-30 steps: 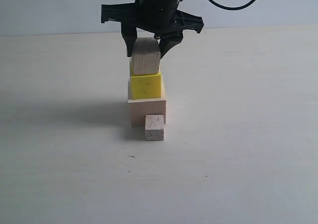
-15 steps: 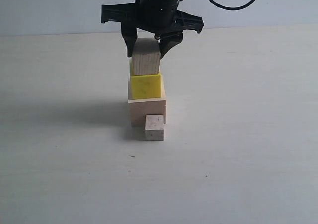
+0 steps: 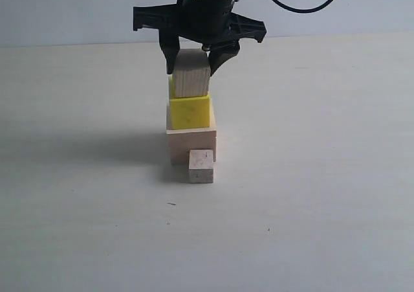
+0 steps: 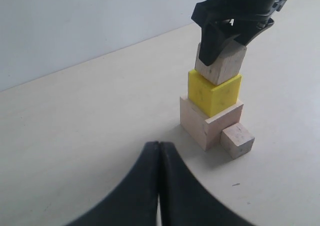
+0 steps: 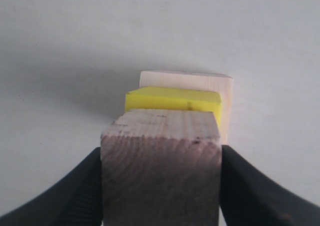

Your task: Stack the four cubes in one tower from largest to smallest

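Observation:
The large pale wood cube [image 3: 191, 146] rests on the table with the yellow cube [image 3: 189, 112] on top of it. The medium wood cube [image 3: 189, 74] sits on the yellow one, slightly tilted, with my right gripper [image 3: 192, 60] shut on its sides. From the right wrist view, the medium cube [image 5: 161, 166] fills the space between the fingers [image 5: 252, 188], above the yellow cube [image 5: 172, 99]. The tiny wood cube [image 3: 201, 166] lies on the table against the large cube's front. My left gripper [image 4: 159, 148] is shut and empty, hovering apart from the tower [image 4: 212, 100].
A pale table [image 3: 310, 175] spreads all round the stack, with a light wall [image 3: 77, 13] behind. A black cable [image 3: 291, 7] trails from the right arm.
Almost nothing differs; the right gripper stays clamped on the medium cube atop the yellow cube, shifted at most a pixel or two.

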Available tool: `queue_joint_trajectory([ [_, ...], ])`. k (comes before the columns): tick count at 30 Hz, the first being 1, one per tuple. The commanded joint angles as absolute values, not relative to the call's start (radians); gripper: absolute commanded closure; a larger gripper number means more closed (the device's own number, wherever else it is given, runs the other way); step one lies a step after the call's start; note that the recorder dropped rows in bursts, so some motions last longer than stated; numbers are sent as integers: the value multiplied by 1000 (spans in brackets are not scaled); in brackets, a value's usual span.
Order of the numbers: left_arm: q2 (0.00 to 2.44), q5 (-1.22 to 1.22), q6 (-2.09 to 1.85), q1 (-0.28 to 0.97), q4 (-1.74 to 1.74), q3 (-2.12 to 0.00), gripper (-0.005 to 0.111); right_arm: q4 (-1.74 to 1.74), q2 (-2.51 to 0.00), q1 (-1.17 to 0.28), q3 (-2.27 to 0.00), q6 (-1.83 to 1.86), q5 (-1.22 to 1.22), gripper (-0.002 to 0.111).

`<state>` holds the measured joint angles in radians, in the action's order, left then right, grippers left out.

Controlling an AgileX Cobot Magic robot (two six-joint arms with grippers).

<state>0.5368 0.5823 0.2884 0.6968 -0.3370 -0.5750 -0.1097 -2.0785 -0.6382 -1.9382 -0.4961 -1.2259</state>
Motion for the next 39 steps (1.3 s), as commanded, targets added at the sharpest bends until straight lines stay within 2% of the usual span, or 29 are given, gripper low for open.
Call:
queue_joint_trajectory([
  [1,532,571,295,697,-343,-570,107,-108,-2073,-640,-1944,-497,-1221,50],
  [26,532,571,295,697,-343,-570,107,-135,-2073,-640,-1944,-498,-1221,49],
  [32,532,571,295,697,-343,-570,107,-104,-2073,-640,-1944,-500,-1221,43],
  [39,532,571,295,697,-343,-570,107,-127,-2073,-640,-1944,-500,-1221,42],
])
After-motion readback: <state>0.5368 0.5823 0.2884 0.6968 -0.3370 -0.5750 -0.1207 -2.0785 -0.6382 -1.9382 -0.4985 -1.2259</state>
